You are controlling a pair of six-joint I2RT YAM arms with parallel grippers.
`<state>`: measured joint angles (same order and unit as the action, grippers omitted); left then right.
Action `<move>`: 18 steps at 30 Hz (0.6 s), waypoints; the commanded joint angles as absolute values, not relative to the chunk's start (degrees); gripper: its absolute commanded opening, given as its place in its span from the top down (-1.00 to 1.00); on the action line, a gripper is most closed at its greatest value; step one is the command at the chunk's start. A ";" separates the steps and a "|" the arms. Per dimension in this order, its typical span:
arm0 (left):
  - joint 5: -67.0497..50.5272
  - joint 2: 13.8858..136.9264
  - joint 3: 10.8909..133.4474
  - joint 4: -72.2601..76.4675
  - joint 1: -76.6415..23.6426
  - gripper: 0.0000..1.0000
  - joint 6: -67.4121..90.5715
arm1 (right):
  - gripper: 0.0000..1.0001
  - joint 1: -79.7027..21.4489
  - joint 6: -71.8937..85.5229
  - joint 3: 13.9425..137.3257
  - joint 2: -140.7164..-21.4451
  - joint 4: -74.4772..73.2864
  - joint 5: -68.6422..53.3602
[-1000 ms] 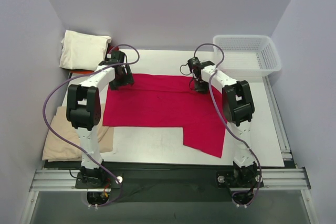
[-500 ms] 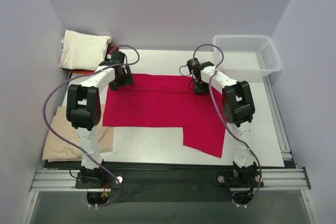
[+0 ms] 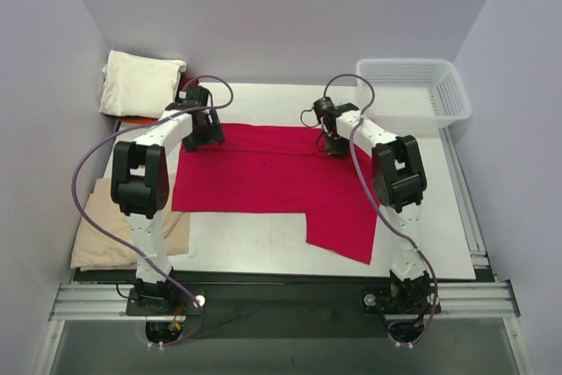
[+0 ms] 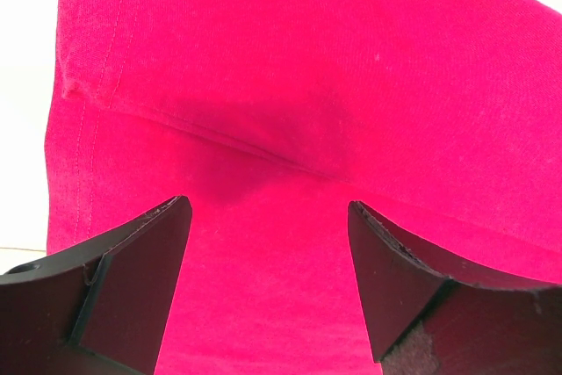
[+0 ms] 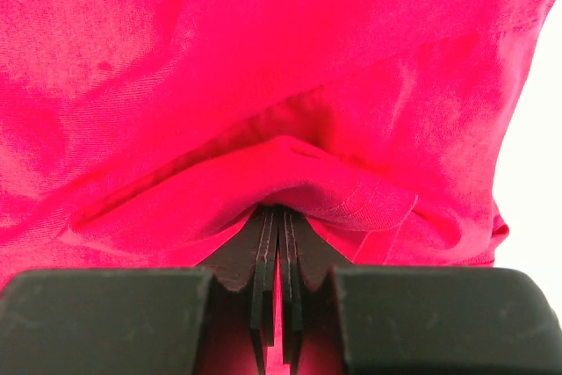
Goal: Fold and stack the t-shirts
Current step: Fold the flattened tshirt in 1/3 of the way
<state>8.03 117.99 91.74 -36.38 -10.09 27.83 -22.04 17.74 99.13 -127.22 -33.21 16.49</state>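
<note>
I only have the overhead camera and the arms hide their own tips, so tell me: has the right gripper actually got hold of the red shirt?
Observer: Yes. In its wrist view the right gripper is shut, with a raised fold of the red shirt pinched in it.
Operator: And the left one, is it gripping too?
Observer: No. The left gripper is wide open over the shirt, with only flat cloth showing between its fingers.

Bright even light w/ soft shadows
</note>
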 commanded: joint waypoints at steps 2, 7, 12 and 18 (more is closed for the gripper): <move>7.38 116.02 92.20 -35.25 -10.28 -0.66 27.16 | 1.00 -21.97 17.84 100.02 -125.60 -34.80 17.66; 7.12 116.28 92.20 -34.81 -10.20 -0.66 27.16 | 1.00 -22.76 17.75 98.79 -121.47 -34.80 18.98; 6.86 116.19 91.67 -34.37 -10.20 -0.66 27.33 | 1.00 -23.90 18.81 96.42 -115.93 -34.89 18.81; 6.86 115.93 91.14 -34.01 -10.20 -0.66 27.25 | 1.00 -25.31 20.12 92.47 -111.27 -35.07 17.84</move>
